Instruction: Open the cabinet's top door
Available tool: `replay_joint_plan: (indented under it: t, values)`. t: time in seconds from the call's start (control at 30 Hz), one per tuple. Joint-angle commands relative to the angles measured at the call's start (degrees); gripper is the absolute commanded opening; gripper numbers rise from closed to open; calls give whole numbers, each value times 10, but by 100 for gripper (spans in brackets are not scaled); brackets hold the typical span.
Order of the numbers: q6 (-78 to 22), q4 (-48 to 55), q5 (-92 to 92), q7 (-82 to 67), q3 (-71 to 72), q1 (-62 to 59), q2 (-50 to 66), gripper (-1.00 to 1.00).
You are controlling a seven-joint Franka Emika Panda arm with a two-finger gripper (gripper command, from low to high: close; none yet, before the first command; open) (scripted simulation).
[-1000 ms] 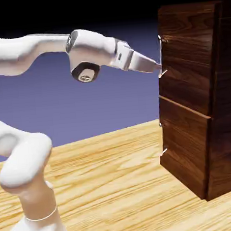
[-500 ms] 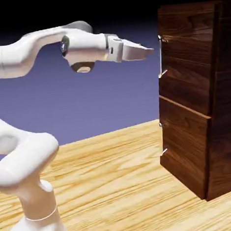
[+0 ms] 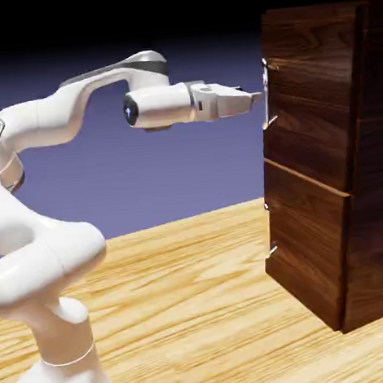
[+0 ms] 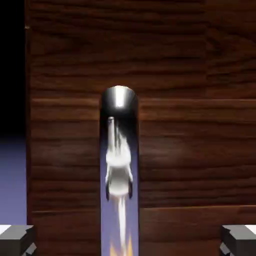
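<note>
Gripper (image 3: 257,96) hovering wide open near top door (image 3: 312,94), fingertips (image 4: 16,241) spreading to either side of handle (image 4: 119,165).

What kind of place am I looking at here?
Most likely a computer-made robot practice scene, not a real room: a plain blue-violet backdrop, a white robot arm on a bare wood-grain table, and a dark wooden cabinet beside it.

Cabinet (image 3: 378,252): dark wood grain, upright on the table. Top door (image 3: 311,102): closed, above the lower panel; long silver handle (image 3: 266,94), vertical, intact.
</note>
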Motion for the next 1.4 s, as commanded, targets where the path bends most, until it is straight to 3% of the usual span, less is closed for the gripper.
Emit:
replay_joint_plan:
  t: [0.0, 0.13, 0.17, 0.83, 1.1, 1.37]
  values:
    - [-3, 17, 5, 0, 10, -22, 3, 0]
    - [-15, 76, 21, 1, 43, -98, 12, 0]
    - [-15, 76, 21, 1, 43, -98, 12, -100]
    - [-488, -223, -121, -142, -268, 105, 39, -100]
    - [-687, -242, -263, -193, -404, 94, 106, -100]
    - [-883, -178, -426, -263, -513, 60, 247, -100]
